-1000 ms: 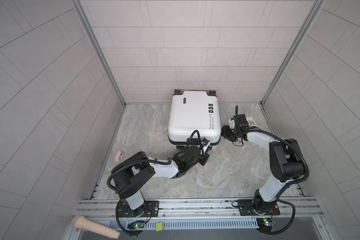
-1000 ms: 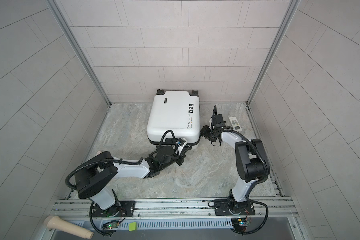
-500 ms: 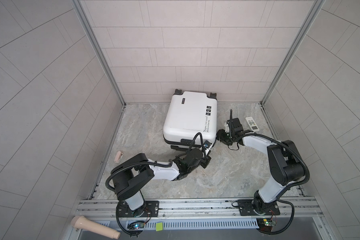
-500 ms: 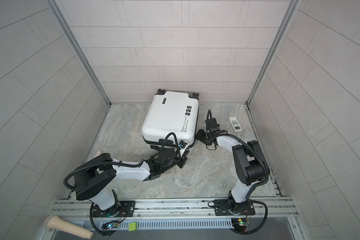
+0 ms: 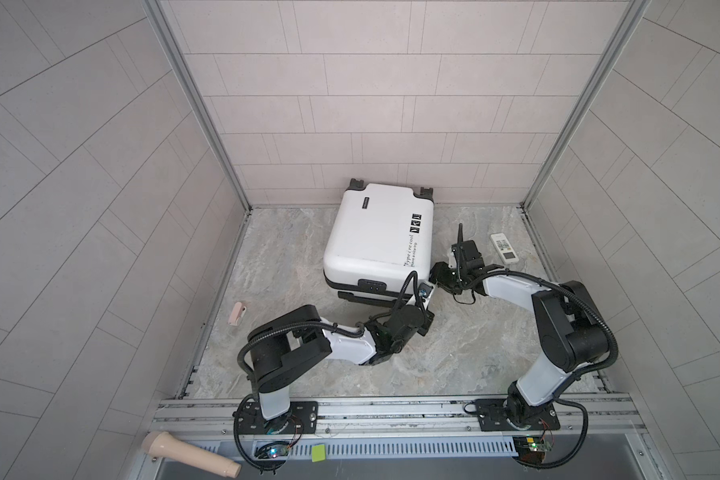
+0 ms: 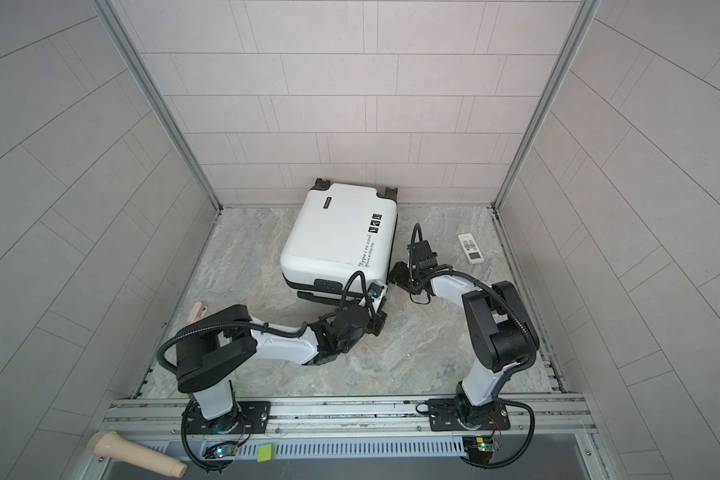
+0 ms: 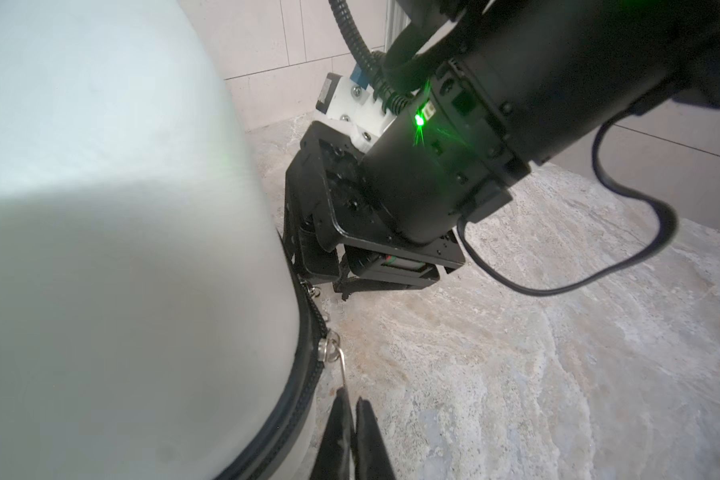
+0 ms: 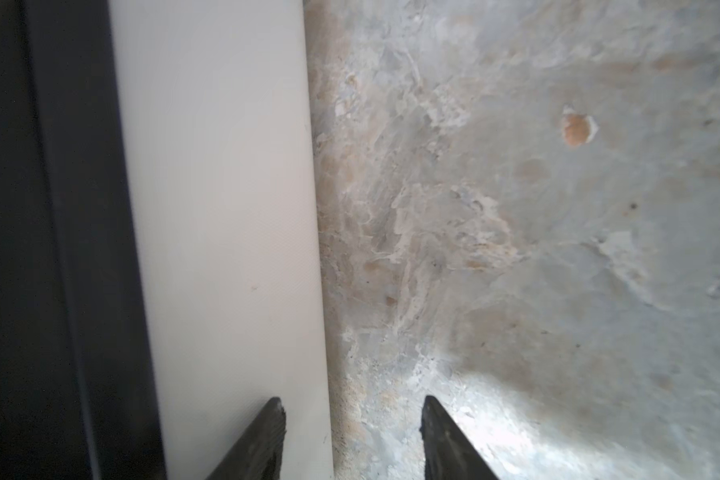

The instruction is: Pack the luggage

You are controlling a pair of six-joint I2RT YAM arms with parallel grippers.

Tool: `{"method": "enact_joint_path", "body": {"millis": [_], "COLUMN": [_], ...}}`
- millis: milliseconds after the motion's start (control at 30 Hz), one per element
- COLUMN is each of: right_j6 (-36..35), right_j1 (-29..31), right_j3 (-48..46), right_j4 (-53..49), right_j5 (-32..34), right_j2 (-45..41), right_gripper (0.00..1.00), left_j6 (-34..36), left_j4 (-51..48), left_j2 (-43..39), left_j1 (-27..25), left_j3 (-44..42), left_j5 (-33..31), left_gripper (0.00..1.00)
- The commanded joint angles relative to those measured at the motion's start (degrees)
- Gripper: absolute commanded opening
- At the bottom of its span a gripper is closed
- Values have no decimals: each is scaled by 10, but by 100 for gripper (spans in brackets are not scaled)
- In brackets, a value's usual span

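The white suitcase [image 5: 375, 237] lies flat, lid closed, at the bench's [image 5: 454, 353] back edge. The left gripper [image 7: 352, 401] has its jaws pinched on the zipper pull [image 7: 342, 372] at the near right corner, likely to drag it round. The right gripper [image 8: 352, 405] (jaws half apart, empty) sits against the case's side, probably bracing it.

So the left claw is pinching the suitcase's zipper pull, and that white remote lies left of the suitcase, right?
Not quite: the remote lies right of the suitcase, as both top views show. The left claw does pinch the zipper pull.
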Motion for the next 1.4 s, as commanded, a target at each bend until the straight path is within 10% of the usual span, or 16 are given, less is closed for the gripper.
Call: {"method": "enact_joint_path", "body": {"millis": [0, 433, 700, 1000, 1367], "right_j6": [-11, -24, -80, -109, -170], "right_j1": [40, -4, -36, -73, -81], "right_j3": [-16, -29, -12, -19, 22], "right_j4": [12, -14, -124, -160, -237], "right_j5": [-84, -87, -14, 5, 86], "right_j2": [-10, -42, -112, -146, -247], "right_gripper": [55, 65, 86, 91, 93], "left_j6": [-11, -12, 47, 107, 162], "left_j4": [93, 109, 45, -157, -323], "left_j2": [18, 39, -50, -208, -322], "left_j1": [-36, -37, -71, -86, -82], "left_j3": [45, 63, 7, 14, 73], "left_j5": [72, 76, 63, 22, -183], "left_gripper": [0, 1, 71, 84, 96]}}
